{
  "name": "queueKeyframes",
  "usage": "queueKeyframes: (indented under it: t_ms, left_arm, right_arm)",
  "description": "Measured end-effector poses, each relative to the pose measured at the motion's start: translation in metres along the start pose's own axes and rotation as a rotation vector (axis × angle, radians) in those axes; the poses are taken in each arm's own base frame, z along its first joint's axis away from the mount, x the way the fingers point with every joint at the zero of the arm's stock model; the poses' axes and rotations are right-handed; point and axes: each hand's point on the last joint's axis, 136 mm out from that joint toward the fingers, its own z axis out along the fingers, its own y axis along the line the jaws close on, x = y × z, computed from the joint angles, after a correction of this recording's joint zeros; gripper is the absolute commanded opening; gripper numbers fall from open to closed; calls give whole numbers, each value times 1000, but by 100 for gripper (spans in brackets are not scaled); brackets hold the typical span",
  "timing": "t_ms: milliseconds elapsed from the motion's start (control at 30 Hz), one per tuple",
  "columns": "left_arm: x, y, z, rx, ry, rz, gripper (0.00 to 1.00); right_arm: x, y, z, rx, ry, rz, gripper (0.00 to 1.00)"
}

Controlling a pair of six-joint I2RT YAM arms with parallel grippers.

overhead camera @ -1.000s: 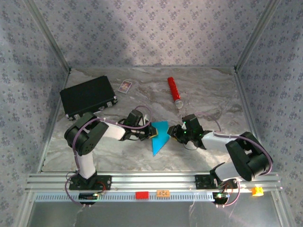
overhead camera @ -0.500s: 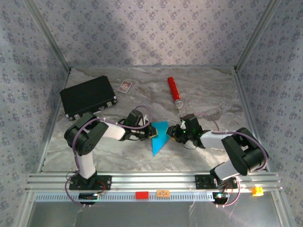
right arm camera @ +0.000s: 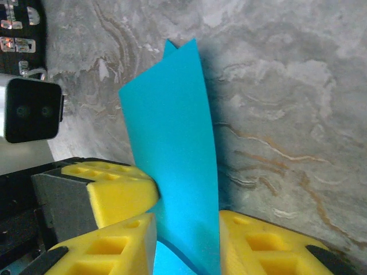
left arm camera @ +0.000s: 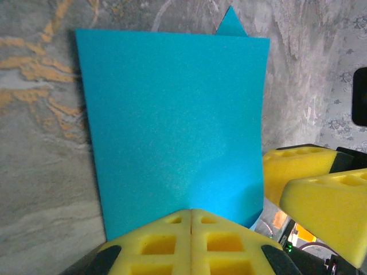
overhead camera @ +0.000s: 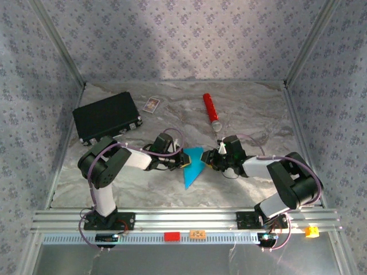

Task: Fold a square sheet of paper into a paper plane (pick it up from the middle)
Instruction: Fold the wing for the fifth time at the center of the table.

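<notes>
**Left hand** (left arm camera: 191,229): clenched. Its yellow pads are pressed together at the near edge of the square sheet of paper (left arm camera: 172,126). Judged to be pinching that edge, though the contact itself is hidden under the pads.

**Right hand** (right arm camera: 187,232): released. The fingers are apart and straddle the sheet, one on each face. Neither plainly presses the paper.

**Square sheet of paper:** bright cyan, at the middle of the worktop (overhead camera: 252,114), between the two hands.
- From above, its outline is not square but a tapering wedge, with the point toward the arm bases.
- The left wrist view shows a broad flat panel, with the small tip of another layer showing past its far edge.
- The right wrist view shows the panel standing up off the marbled surface and casting a shadow beside it.

**Progress (judgement):** the first folds are done, giving a layered, pointed form. A slim dart with a centre crease is not yet made. The narrowing folds and the firm creasing are left to do.

**Position relative to the hands:** the left hand is at the sheet's left edge and the right hand at its right edge. They face each other across it, close together.

**Other items:** a black case (overhead camera: 106,117), a small white card (overhead camera: 151,103) and a red cylinder (overhead camera: 211,112) lie toward the far side of the worktop, well apart from the sheet.
</notes>
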Motion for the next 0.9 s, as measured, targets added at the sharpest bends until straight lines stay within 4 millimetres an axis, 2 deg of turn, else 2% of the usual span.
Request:
queueKeyframes:
  t_ms: [267, 900]
  left_arm:
    - [0, 0, 0, 0, 0, 0, 0]
    - [0, 0, -1, -12, 6, -8, 1]
  right_arm:
    - [-9, 7, 2, -39, 14, -23, 33]
    - [-6, 1, 4, -44, 46, -19, 11]
